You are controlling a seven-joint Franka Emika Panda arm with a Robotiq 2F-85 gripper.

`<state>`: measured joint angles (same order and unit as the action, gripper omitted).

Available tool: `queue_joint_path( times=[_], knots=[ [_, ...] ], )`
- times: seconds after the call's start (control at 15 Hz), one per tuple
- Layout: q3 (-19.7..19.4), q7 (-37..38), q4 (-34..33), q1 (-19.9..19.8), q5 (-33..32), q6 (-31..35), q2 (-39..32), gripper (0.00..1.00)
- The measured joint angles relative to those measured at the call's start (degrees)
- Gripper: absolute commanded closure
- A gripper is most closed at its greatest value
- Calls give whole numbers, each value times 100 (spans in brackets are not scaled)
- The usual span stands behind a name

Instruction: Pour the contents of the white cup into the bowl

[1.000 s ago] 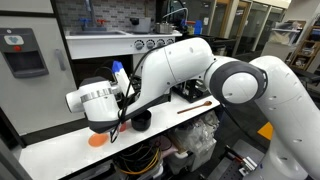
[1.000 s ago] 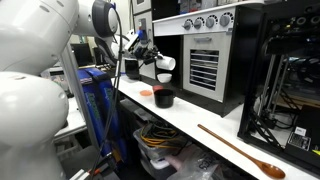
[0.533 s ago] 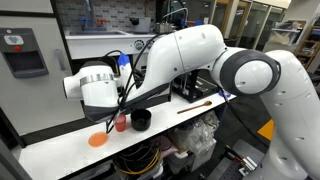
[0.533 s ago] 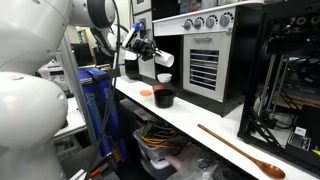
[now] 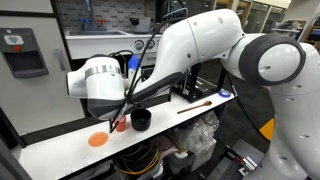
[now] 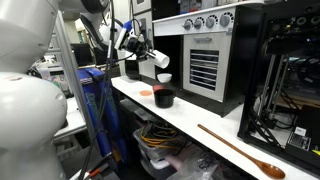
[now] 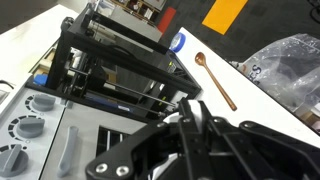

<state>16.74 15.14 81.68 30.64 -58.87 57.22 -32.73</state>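
**White cup held aloft above the counter**

In an exterior view the black robot gripper point(image 6: 149, 54) is clamped tight on the small plain white cup point(image 6: 161, 61). The cup juts out tilted at its fingertips, raised off the white counter point(image 6: 200, 118). The round black bowl point(image 6: 163, 98) stands lower down, beside a salmon-red cup point(image 5: 121, 125).
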Motion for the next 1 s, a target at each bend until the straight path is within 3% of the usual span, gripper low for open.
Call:
queue_joint_path(
  times=[0.47, 1.0],
  knots=[
    [3, 1397, 1340, -204, 619, 947, 951, 98],
    [0, 2281, 3310, -749, 1019, 2591, 2380, 98]
  ],
)
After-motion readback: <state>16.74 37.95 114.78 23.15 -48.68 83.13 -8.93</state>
